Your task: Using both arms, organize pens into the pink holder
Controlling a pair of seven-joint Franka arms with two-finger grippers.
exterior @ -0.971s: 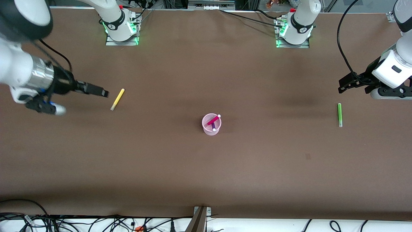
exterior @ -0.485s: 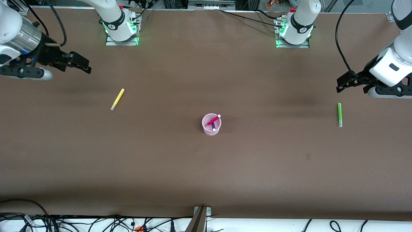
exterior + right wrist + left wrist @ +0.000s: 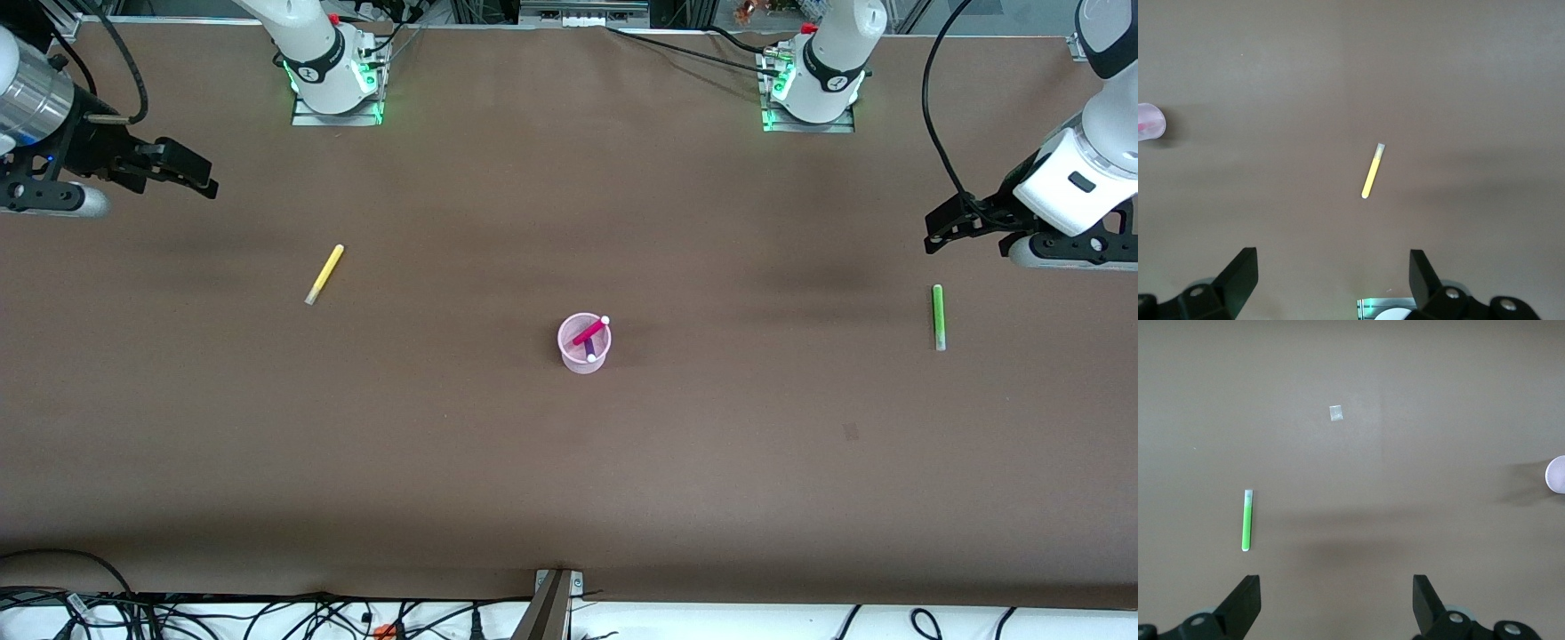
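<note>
The pink holder point(image 3: 584, 342) stands mid-table with the magenta pen point(image 3: 589, 332) and the dark purple pen point(image 3: 589, 348) in it. The yellow pen point(image 3: 324, 274) lies flat toward the right arm's end; it also shows in the right wrist view point(image 3: 1372, 180). The green pen point(image 3: 937, 316) lies flat toward the left arm's end; it also shows in the left wrist view point(image 3: 1247, 528). My right gripper point(image 3: 200, 178) is open and empty, up in the air near the table's end. My left gripper point(image 3: 933, 236) is open and empty, above the table beside the green pen.
The two arm bases point(image 3: 333, 76) point(image 3: 813, 84) stand along the table's top edge. A small pale square mark point(image 3: 1336, 413) is on the brown table cover. The holder's edge shows in both wrist views point(image 3: 1557, 474) point(image 3: 1150, 122).
My right gripper has swung up and away from the yellow pen toward the table's end. My left gripper has drifted slightly. The pens and holder have not moved.
</note>
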